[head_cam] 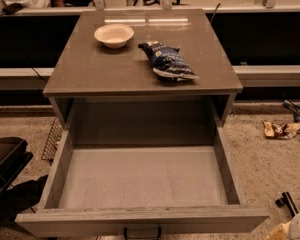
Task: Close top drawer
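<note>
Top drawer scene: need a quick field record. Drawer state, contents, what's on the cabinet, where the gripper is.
top drawer: open, pulled well out toward the camera
drawer contents: nothing visible inside
handle: black, centre of the front, untouched
cabinet top: white bowl at back left; blue chip bag lying to its right, apart from it
gripper: bottom right corner of the view, right of the drawer front, not touching it, partly cut off
floor: wrappers on the right
task status: drawer not yet closed

bowl [113, 35] left of bag [167, 61] (on cabinet [90, 69]), top drawer [140, 176] before them, end effector [294, 229] right
</note>
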`<state>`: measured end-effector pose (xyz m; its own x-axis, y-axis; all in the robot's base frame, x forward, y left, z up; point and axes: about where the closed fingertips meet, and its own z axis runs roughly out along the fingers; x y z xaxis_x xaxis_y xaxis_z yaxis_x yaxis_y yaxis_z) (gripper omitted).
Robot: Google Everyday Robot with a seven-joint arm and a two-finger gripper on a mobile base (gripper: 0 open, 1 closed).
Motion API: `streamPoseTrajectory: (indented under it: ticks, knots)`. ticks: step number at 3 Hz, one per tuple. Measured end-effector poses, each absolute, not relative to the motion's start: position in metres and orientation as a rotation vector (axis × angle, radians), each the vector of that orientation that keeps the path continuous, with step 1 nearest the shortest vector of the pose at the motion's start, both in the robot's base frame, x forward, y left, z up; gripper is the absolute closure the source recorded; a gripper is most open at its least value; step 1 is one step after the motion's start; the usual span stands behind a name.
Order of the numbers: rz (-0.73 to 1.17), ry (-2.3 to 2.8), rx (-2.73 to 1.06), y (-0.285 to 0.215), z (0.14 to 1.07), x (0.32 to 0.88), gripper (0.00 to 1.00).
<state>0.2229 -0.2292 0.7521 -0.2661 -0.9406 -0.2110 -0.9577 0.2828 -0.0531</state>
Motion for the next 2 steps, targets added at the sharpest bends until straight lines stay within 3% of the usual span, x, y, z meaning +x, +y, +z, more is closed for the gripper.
streamPoseTrajectory:
  ticks: [2]
  knots:
    - [0.106,2.362,-1.805,-0.205,0.737,0.220,1.00]
